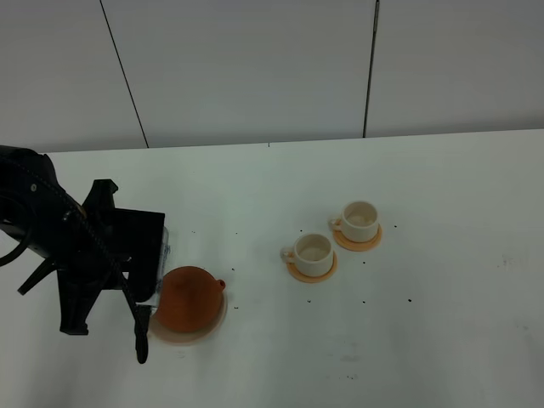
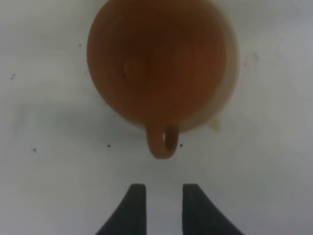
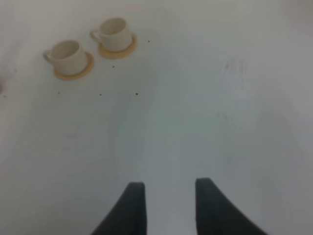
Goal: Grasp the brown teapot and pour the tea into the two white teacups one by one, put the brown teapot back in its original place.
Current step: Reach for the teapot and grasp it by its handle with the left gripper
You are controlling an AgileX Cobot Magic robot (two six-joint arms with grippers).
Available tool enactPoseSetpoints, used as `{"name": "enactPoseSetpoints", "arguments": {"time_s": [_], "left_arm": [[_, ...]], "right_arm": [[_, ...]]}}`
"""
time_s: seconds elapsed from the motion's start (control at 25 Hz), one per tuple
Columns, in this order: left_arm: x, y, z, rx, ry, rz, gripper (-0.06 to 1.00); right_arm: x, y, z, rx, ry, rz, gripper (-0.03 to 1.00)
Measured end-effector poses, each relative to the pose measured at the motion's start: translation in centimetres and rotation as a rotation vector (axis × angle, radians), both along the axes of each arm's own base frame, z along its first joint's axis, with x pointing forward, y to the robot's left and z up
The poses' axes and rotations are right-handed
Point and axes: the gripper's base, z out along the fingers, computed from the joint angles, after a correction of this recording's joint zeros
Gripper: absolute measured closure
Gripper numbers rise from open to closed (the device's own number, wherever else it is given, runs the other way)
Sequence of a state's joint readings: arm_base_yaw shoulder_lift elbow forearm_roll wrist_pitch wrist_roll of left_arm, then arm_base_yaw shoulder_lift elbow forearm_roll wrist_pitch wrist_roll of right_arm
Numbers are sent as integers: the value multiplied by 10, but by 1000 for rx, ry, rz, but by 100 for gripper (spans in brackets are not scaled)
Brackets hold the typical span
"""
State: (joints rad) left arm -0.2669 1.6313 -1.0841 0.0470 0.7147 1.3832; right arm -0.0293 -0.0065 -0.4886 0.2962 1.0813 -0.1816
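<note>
The brown teapot (image 1: 190, 297) stands upright, lid on, on the pale beige mat (image 1: 181, 338) at the front left. In the left wrist view the teapot (image 2: 156, 63) is seen from above, with its loop handle (image 2: 163, 142) pointing at my left gripper (image 2: 164, 208). That gripper is open and empty, a short way from the handle. In the exterior view my left gripper (image 1: 141, 327) is just left of the pot. The two white teacups (image 1: 313, 250) (image 1: 360, 218) sit on orange-tan saucers mid-table, and their insides look pale. My right gripper (image 3: 166, 208) is open and empty, far from the cups (image 3: 66, 55) (image 3: 115, 33). No tea shows.
The white table (image 1: 425, 323) carries small dark specks around the cups and the pot. The bulky black left arm (image 1: 59, 246) stands over the table's left side. A grey panelled wall (image 1: 255, 68) runs behind the table's far edge. The right arm is out of the exterior view.
</note>
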Motion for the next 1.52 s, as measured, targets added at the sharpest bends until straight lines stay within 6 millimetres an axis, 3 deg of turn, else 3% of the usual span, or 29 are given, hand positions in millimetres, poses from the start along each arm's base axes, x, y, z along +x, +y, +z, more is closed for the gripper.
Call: {"name": "enactPoseSetpoints", "arguments": {"time_s": [0.28, 0.64, 1.0, 1.16, 1.52], "left_arm": [[4, 1, -9, 3, 23, 31, 68], [29, -4, -19, -1, 102, 200, 55], [51, -27, -16, 137, 161, 215, 54], [52, -30, -27, 184, 222, 210, 54], [51, -28, -29, 229, 238, 197, 54]], "right_arm": [[0, 0, 0, 0, 0, 0, 72], [0, 0, 0, 1, 0, 1, 72], [0, 0, 0, 1, 0, 1, 72], [0, 0, 0, 1, 0, 1, 72], [0, 0, 0, 1, 0, 1, 72]]}}
